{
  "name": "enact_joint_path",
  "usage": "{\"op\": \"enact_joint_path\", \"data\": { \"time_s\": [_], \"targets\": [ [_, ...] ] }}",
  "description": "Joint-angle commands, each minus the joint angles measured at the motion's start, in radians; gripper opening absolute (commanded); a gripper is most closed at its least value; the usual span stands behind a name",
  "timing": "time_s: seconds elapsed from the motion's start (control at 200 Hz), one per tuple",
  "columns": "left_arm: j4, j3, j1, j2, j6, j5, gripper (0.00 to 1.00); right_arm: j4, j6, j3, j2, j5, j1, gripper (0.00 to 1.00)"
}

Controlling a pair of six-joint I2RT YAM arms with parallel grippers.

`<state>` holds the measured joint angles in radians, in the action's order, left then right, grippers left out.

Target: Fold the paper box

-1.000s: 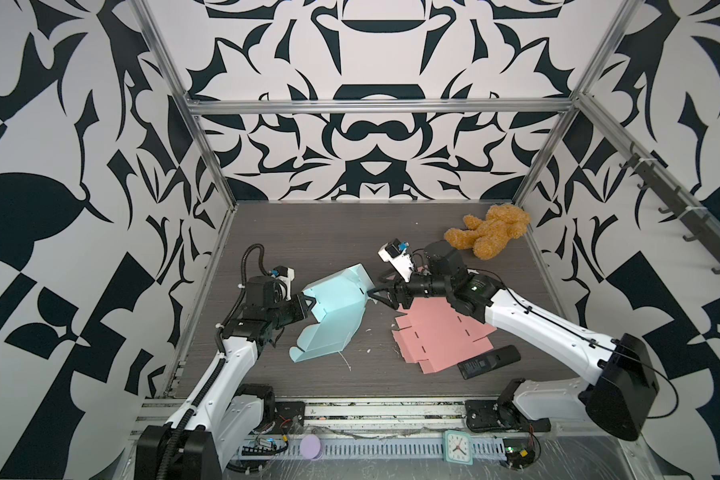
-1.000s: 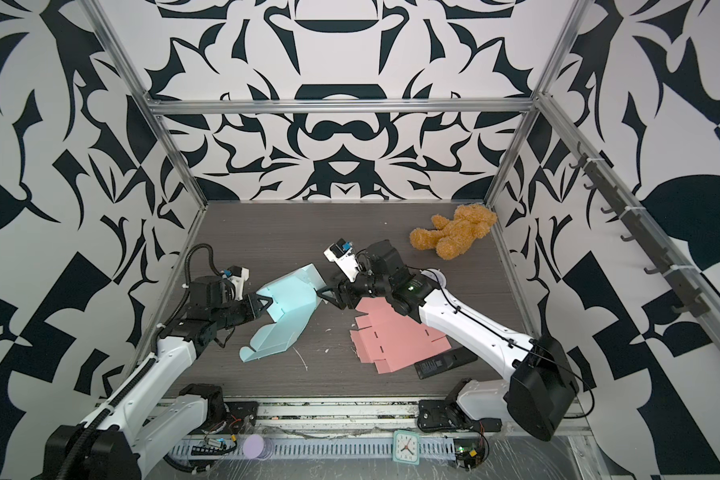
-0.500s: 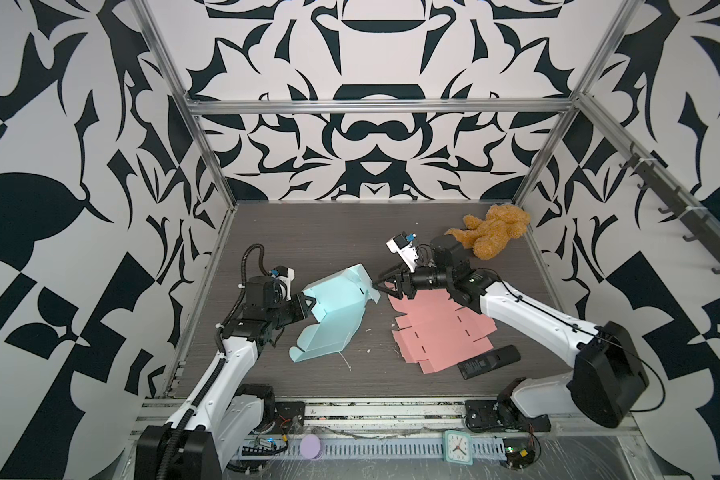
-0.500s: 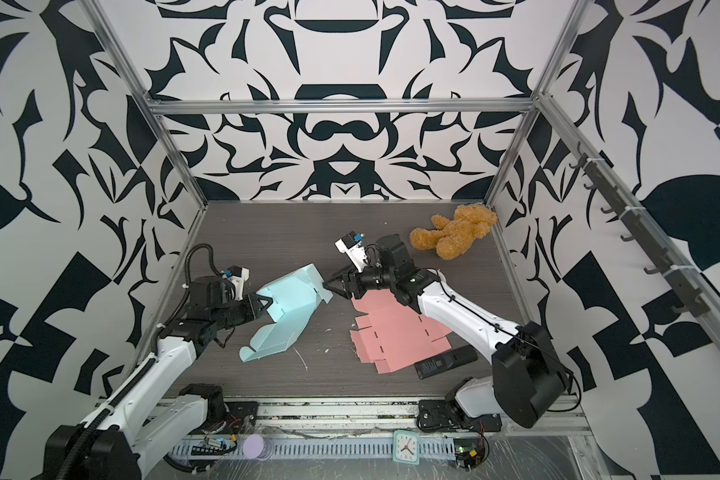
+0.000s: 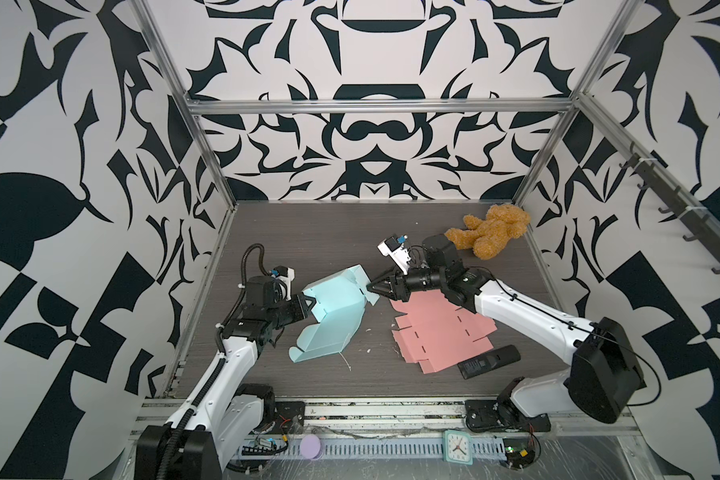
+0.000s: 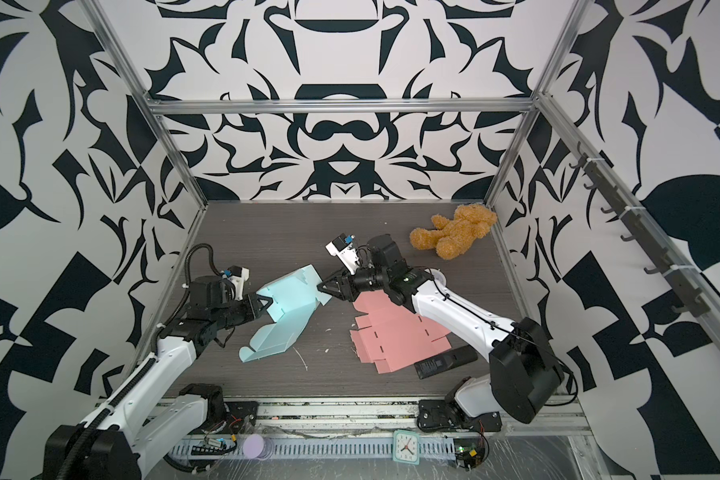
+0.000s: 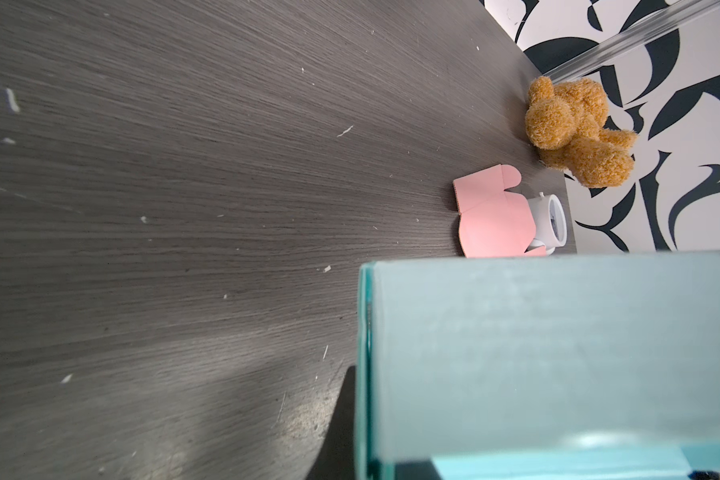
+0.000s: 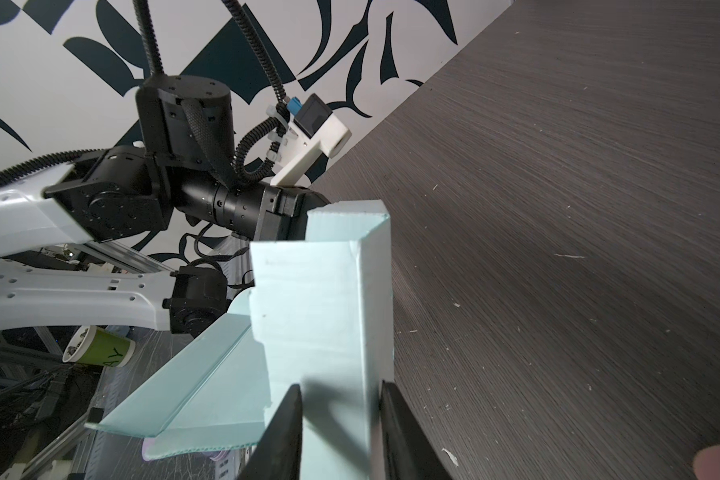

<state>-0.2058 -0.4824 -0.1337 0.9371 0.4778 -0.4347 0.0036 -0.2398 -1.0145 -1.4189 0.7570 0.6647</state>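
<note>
Moved since a second ago: right gripper [image 5: 373,288], only slightly, still at the upper right corner of the light blue paper box [image 5: 337,316], jaws narrower than then. Unmoved meanwhile: box, left gripper [image 5: 304,301], left arm.

Now, in both top views: box half-formed, lying tilted on the dark table [image 5: 308,232] left of centre, between the two grippers, lower end with a loose flap toward the front rail. At its left edge, left gripper [image 6: 260,303], closed tight on a flap of the box [image 6: 287,311]. At the opposite corner, right gripper [image 6: 321,287], tips meeting the raised flap there, arm reaching across the pink sheet [image 6: 395,332].

From the right wrist: gripper [image 8: 341,386] straddling an upright folded wall of the box [image 8: 316,299], one of the fingers [image 8: 281,436] over the inner panel with a shadowed gap to the wall, the other close against the wall's outer face. Narrow, then, but not clamped; no firm grip visible.

From the left wrist: box [image 7: 558,353] right up close as one broad blue panel; gripper itself not clear there.

Elsewhere: teddy bear [image 5: 491,232] in the far right corner, black remote [image 5: 489,361] just beside the front edge of the pink sheet, both well apart from the box.
</note>
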Motion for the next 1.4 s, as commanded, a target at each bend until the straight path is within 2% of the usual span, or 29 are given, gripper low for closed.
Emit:
{"op": "enact_joint_path", "data": {
  "time_s": [0.0,0.185,0.315,0.64,0.91,1.225,1.325,1.335,1.395],
  "targets": [
    [-0.001,-0.024,-0.004,0.003,0.0,-0.012,0.05,-0.02,0.037,-0.056,-0.004,-0.029,0.028,0.34],
    [-0.001,-0.023,-0.004,0.002,0.001,-0.007,0.05,-0.092,0.079,-0.09,-0.005,-0.13,0.069,0.33],
    [-0.001,-0.022,-0.007,0.004,0.004,-0.003,0.05,-0.191,0.14,-0.133,-0.009,-0.259,0.113,0.33],
    [-0.004,-0.025,-0.017,0.008,0.015,0.026,0.05,-0.305,0.189,-0.208,-0.038,-0.55,0.217,0.36],
    [-0.003,-0.035,-0.058,0.023,0.021,0.057,0.05,-0.358,0.236,-0.258,-0.074,-0.701,0.281,0.36],
    [-0.003,-0.033,-0.063,0.027,0.043,0.085,0.05,-0.424,0.251,-0.307,-0.096,-0.908,0.364,0.35],
    [-0.003,-0.033,-0.069,0.025,0.055,0.102,0.05,-0.443,0.242,-0.326,-0.107,-0.94,0.386,0.35],
    [-0.003,-0.033,-0.069,0.024,0.057,0.105,0.05,-0.448,0.24,-0.329,-0.108,-0.977,0.389,0.35],
    [-0.003,-0.03,-0.073,0.018,0.069,0.122,0.05,-0.461,0.236,-0.341,-0.115,-1.009,0.398,0.35]
  ]
}}
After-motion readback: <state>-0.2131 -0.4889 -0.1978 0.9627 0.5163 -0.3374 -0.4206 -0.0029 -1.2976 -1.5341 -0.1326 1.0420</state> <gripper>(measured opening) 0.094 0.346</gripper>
